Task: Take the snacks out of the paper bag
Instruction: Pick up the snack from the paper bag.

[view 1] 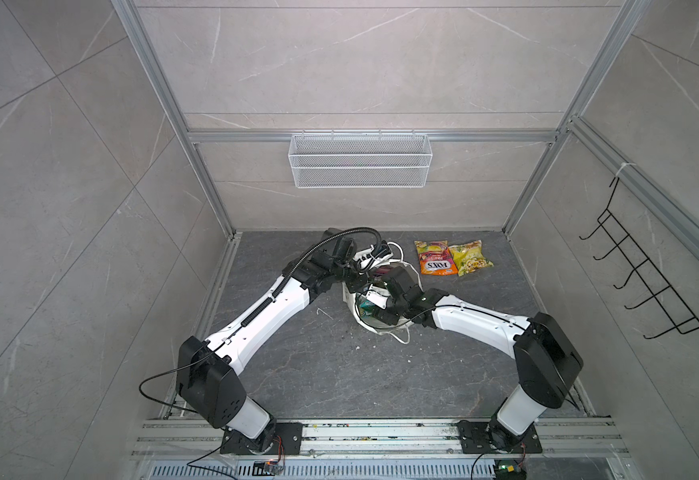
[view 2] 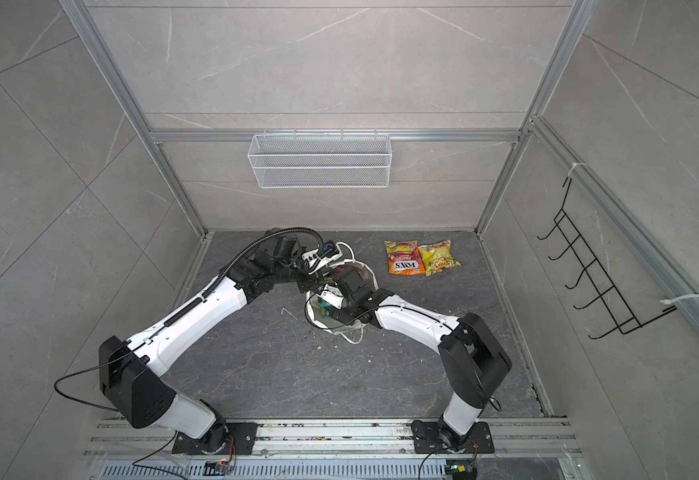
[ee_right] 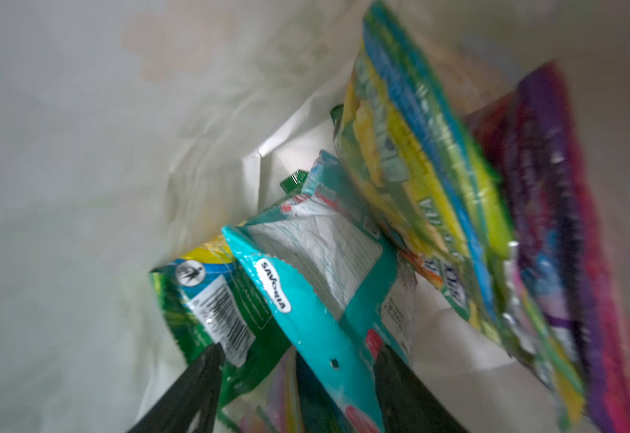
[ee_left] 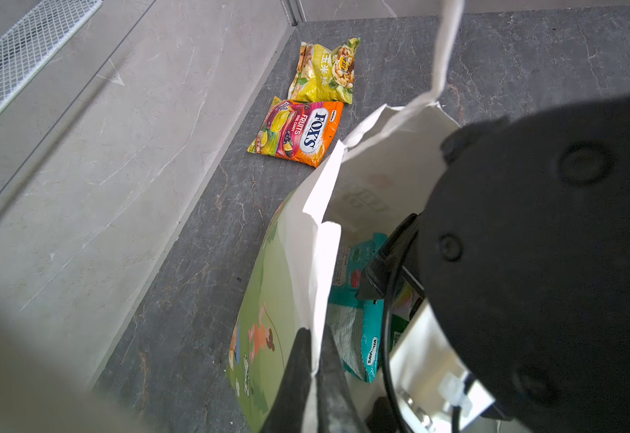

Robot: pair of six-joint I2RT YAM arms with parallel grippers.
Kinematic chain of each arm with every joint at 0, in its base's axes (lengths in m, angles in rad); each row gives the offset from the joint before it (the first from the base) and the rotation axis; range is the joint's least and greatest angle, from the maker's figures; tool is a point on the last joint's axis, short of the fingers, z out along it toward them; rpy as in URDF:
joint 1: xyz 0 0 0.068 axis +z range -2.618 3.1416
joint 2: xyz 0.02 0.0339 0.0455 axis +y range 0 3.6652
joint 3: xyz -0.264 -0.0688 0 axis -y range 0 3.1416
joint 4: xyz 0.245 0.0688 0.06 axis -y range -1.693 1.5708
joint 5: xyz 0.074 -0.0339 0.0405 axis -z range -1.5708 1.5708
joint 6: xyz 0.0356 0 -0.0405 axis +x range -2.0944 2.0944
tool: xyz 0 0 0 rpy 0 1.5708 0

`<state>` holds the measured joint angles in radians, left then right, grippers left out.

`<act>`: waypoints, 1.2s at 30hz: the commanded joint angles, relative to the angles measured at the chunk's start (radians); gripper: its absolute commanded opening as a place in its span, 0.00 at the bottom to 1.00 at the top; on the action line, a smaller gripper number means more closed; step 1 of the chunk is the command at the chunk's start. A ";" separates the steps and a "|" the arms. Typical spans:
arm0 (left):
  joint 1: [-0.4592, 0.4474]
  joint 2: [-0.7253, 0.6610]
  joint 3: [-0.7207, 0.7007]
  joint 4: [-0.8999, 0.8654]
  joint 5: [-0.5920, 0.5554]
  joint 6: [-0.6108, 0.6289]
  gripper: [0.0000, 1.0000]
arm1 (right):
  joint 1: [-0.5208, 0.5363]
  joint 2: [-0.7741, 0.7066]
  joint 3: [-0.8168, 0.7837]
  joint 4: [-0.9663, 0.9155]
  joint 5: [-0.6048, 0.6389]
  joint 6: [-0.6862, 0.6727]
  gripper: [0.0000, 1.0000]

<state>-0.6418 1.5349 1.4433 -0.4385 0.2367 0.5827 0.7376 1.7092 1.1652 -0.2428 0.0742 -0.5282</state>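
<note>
While the worktop [view 1: 339,374] carries the paper bag [ee_left: 279,300] standing near its middle, the left tool [ee_left: 315,337] clamps the bag's rim. Inside, the right tool [ee_right: 298,356] gapes astride a teal packet [ee_right: 317,326] beside a green packet [ee_right: 193,311] and a purple packet [ee_right: 553,168]. An orange packet [view 1: 435,259] and a yellow packet [view 1: 470,257] lie touching toward the far right corner.

Both arms stretch forward, wrists angled down. The left gripper [ee_left: 315,337] pinches tight; the right gripper [ee_right: 300,352] has its jaws spread wide.
</note>
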 commanded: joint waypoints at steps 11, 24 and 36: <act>-0.007 -0.018 0.012 0.077 0.027 0.000 0.00 | 0.004 0.102 0.067 0.068 0.100 -0.033 0.46; -0.007 -0.033 -0.001 0.082 0.020 -0.003 0.00 | 0.004 0.140 0.040 0.141 0.166 -0.044 0.24; -0.007 -0.029 -0.001 0.089 0.014 -0.004 0.00 | 0.005 0.052 0.018 0.128 0.087 -0.028 0.00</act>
<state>-0.6411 1.5349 1.4319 -0.4099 0.2337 0.5827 0.7448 1.8145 1.1999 -0.1143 0.1822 -0.5720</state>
